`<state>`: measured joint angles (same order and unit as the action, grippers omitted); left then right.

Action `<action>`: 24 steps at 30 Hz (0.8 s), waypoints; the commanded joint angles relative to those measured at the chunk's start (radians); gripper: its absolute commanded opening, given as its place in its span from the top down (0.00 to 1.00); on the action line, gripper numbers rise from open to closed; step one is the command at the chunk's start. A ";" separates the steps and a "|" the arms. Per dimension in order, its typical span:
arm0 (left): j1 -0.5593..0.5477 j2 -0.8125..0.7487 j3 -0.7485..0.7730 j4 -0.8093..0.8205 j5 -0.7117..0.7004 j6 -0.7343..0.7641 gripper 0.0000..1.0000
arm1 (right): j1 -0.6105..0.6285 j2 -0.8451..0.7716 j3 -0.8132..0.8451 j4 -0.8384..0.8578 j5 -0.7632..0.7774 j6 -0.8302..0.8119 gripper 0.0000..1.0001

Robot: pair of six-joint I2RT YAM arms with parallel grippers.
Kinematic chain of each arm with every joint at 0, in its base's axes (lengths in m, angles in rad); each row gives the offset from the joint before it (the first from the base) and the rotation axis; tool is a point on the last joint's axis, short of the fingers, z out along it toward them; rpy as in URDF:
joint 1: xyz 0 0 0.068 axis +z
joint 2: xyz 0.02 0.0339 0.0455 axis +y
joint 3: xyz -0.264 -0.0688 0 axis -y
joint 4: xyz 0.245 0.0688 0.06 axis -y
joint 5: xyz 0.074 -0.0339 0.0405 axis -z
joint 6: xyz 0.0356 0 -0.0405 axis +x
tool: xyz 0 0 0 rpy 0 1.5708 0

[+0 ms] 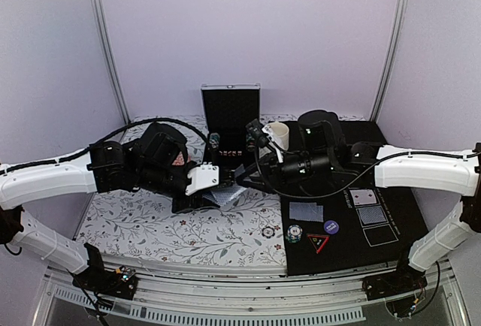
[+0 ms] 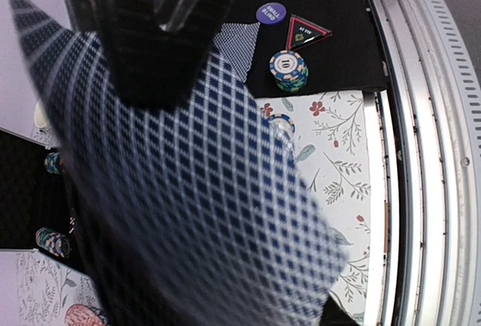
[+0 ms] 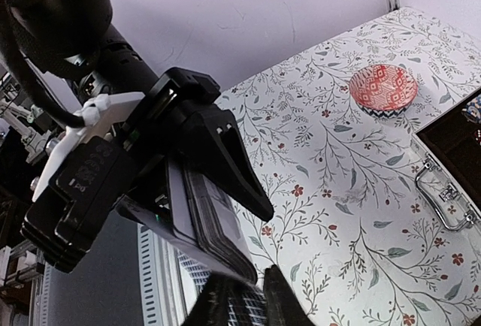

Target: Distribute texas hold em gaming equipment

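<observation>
My left gripper [image 1: 213,191] is shut on a deck of blue-checked playing cards [image 3: 214,224], held over the floral cloth at mid-table. My right gripper [image 3: 248,302] meets the deck's lower edge, and its fingers [image 3: 284,305] are closed on one card [image 2: 225,213]. That card fills the left wrist view and hides the left fingers. On the black mat [image 1: 406,213] lie dealt cards [image 1: 306,211], a chip stack [image 1: 294,233], a purple disc [image 1: 331,227] and a red-edged triangle marker [image 1: 318,243]. A single chip [image 1: 268,232] sits on the cloth.
An open black case [image 1: 230,112] stands at the back centre. A cream cup [image 1: 277,135] is beside the right arm. The pink dish [image 3: 383,89] rests on the cloth behind the left arm. Metal rails [image 2: 421,153] run along the near table edge.
</observation>
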<state>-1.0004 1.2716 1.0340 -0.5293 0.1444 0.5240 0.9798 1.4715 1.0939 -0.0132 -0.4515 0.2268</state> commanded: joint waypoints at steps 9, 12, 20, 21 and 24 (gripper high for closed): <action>0.001 -0.021 -0.001 0.018 0.007 -0.005 0.58 | -0.020 -0.066 0.038 -0.081 -0.006 -0.010 0.98; 0.000 -0.026 -0.007 0.018 0.005 -0.008 0.58 | -0.044 -0.106 0.037 -0.105 -0.021 -0.008 0.98; 0.001 -0.026 -0.006 0.018 0.004 -0.013 0.58 | -0.085 -0.178 0.072 -0.212 -0.123 -0.059 0.98; 0.002 -0.026 -0.005 0.018 0.003 -0.014 0.58 | -0.093 -0.180 0.080 -0.230 -0.130 -0.061 0.98; 0.001 -0.026 -0.004 0.017 -0.001 -0.021 0.58 | -0.154 -0.196 0.103 -0.278 -0.149 -0.058 0.98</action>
<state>-1.0004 1.2682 1.0317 -0.5289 0.1425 0.5190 0.8883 1.3060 1.1572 -0.1986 -0.5587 0.1867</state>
